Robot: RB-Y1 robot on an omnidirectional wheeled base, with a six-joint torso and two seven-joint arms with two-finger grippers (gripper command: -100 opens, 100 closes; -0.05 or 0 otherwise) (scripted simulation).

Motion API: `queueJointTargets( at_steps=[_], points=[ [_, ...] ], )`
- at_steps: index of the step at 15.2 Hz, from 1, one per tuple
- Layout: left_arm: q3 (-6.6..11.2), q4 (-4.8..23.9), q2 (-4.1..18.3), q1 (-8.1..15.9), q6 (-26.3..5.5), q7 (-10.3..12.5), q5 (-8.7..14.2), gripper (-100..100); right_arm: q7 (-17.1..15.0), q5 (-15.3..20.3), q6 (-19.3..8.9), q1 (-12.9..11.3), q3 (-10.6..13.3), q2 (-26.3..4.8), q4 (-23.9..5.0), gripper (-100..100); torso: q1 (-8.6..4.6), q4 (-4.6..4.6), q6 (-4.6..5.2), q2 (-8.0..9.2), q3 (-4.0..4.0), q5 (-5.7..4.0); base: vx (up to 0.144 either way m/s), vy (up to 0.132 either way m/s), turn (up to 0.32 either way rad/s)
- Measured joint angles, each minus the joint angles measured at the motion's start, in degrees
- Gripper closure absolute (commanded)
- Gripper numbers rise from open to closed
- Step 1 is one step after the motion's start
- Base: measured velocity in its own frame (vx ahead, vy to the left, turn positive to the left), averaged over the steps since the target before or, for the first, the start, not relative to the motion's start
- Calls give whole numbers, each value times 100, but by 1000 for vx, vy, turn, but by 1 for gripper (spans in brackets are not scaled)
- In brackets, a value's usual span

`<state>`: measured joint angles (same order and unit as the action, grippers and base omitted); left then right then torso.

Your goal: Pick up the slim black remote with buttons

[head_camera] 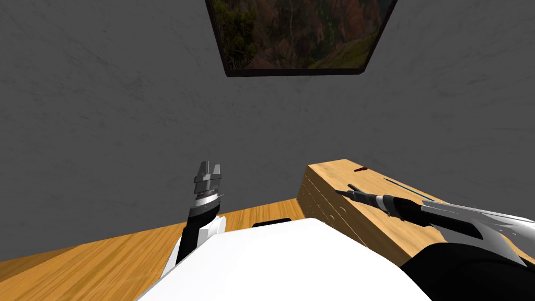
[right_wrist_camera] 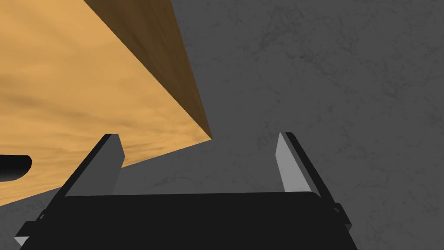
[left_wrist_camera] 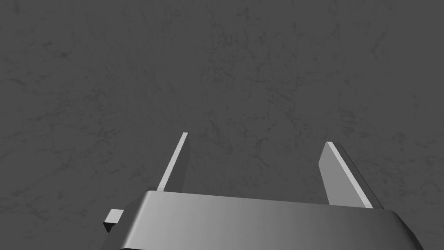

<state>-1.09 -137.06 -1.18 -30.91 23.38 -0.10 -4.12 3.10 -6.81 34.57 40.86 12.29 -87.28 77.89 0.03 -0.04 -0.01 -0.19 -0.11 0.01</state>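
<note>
A thin dark strip lies on the light wooden cabinet top at my right, and it may be the slim black remote seen flat. A small dark red thing rests near the top's far edge. My right gripper hovers low over that top, open and holding nothing. In the right wrist view the gripper points past the wooden corner, and the rounded black end of some thing lies on the wood beside one finger. My left gripper is raised in front of the grey wall and stands open.
The cabinet's front faces me with round knobs. A wood floor runs along the grey wall. A framed landscape picture hangs high on the wall.
</note>
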Motion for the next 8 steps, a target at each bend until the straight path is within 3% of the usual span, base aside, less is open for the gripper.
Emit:
queueJointTargets(
  at_steps=[1,2,8],
  points=[
    [0,0,0,0,0,0,0,0,34,-67,11,221,-77,-151,-3,-100,-1,0,-1,1,1,2,49,-14,109],
    [0,0,0,0,0,0,0,0,54,-73,19,273,-53,-242,-58,-100,-2,0,-1,1,1,-1,56,-17,142],
    [0,0,0,0,0,0,0,0,-27,58,85,402,503,-862,-673,-100,-15,-3,-2,-11,-6,-4,68,-34,134]
  ],
)
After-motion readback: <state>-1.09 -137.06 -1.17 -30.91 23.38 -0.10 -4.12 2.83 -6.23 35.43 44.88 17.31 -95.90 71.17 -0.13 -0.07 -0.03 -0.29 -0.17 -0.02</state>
